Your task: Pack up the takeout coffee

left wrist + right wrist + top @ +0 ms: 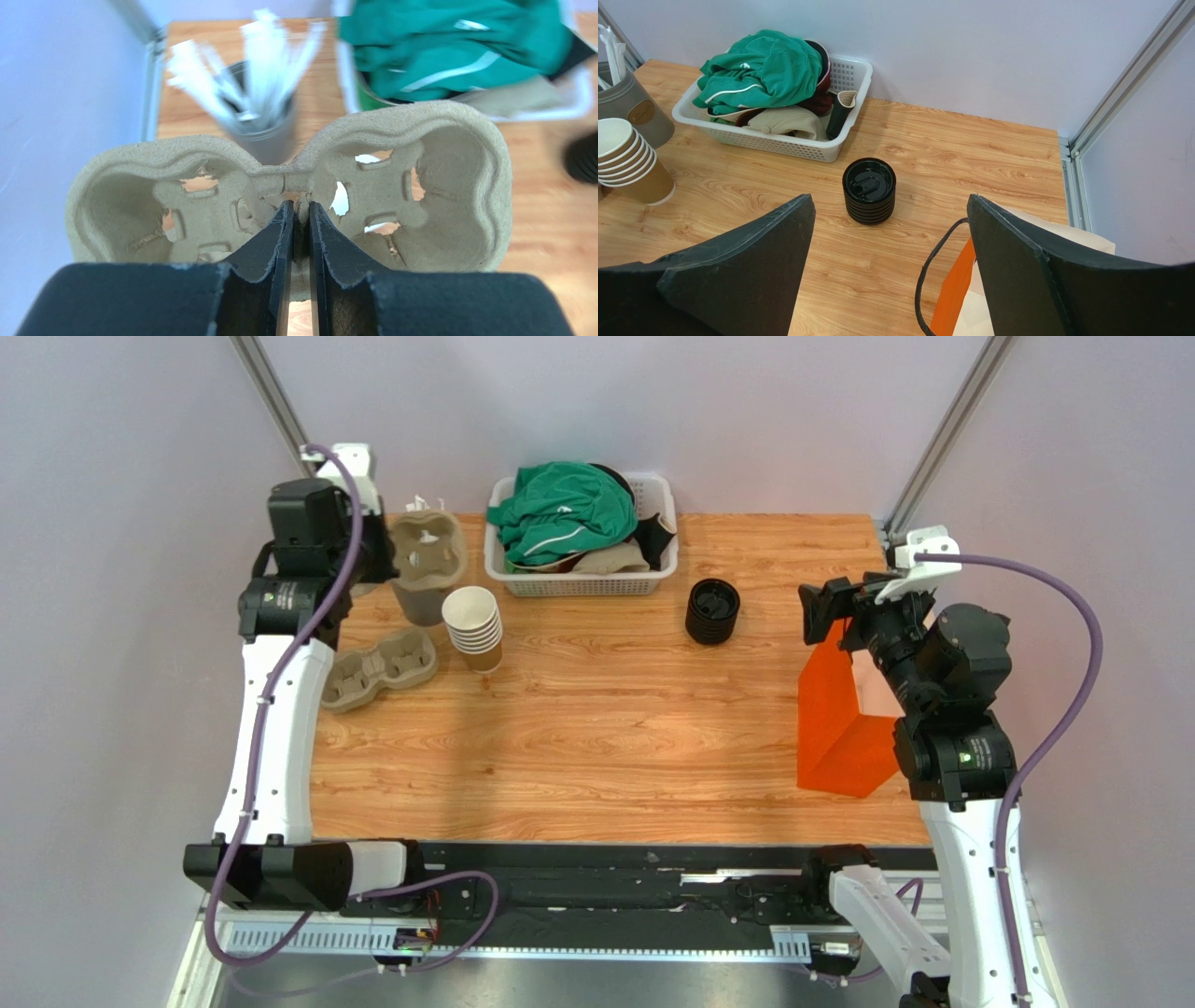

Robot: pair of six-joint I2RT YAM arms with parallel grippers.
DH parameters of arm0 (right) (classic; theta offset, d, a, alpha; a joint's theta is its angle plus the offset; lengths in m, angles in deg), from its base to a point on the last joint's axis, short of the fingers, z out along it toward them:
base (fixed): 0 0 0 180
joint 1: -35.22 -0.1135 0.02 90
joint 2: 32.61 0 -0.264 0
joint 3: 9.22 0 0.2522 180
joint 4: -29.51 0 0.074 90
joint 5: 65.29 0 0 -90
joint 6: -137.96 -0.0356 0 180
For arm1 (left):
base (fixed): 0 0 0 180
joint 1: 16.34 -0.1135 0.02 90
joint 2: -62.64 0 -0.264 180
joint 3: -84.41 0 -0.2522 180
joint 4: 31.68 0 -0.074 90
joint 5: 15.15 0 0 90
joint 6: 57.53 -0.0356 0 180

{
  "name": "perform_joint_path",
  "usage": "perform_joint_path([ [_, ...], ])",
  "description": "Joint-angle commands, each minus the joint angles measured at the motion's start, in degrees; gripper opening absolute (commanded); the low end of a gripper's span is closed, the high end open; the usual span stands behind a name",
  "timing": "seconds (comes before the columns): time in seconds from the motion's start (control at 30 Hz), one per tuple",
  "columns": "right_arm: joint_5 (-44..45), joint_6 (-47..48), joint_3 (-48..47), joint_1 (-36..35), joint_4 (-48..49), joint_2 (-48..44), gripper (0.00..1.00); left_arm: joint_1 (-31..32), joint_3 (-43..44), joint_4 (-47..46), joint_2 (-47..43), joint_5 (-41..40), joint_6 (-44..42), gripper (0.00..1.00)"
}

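No takeout coffee shows in any view. My left gripper (387, 560) (300, 210) is at the table's far left, shut on the middle ridge of a tan pulp two-cup carrier (428, 546) (435, 161), which hangs above the table. My right gripper (821, 609) (891, 203) stands open with nothing between its fingers, above the open orange paper bag (842, 721) (954, 290) at the table's right edge. A black stack of loose lids (713, 611) (869, 190) sits ahead of it.
A stack of lidless tan cups (474, 626) (626, 164) and a second pulp carrier (379, 669) lie left of centre. A grey holder of white sticks (267, 133) (633, 112) stands beyond the held carrier. A white basket (575, 585) (773, 143) of clothes is at the back.
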Motion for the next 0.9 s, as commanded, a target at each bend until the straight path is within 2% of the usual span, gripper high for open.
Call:
perform_joint_path([
  [0.0, 3.3, 1.0, -0.6, 0.0, 2.0, -0.8, 0.86, 11.0, 3.6, 2.6, 1.8, -1.1, -2.3, 0.19],
  [0.17, 7.6, 2.2, -2.0, 0.1, 2.0, -1.5, 0.88, 22.1, 8.6, 3.7, 8.9, -2.8, -2.9, 0.2],
  [0.37, 12.4, 3.7, -2.7, 0.1, 2.0, -2.6, 0.9, 31.6, 14.9, 5.4, 19.9, -4.9, -1.7, 0.2],
  [0.57, 13.8, 4.4, -3.0, 0.2, 2.0, -3.2, 0.9, 36.8, 20.9, 6.4, 31.9, -5.4, 1.3, 0.21],
  [0.87, 13.3, 7.3, -3.1, 0.1, 1.1, -3.7, 0.91, 40.3, 25.8, 6.6, 44.1, -2.6, 5.1, 0.21],
])
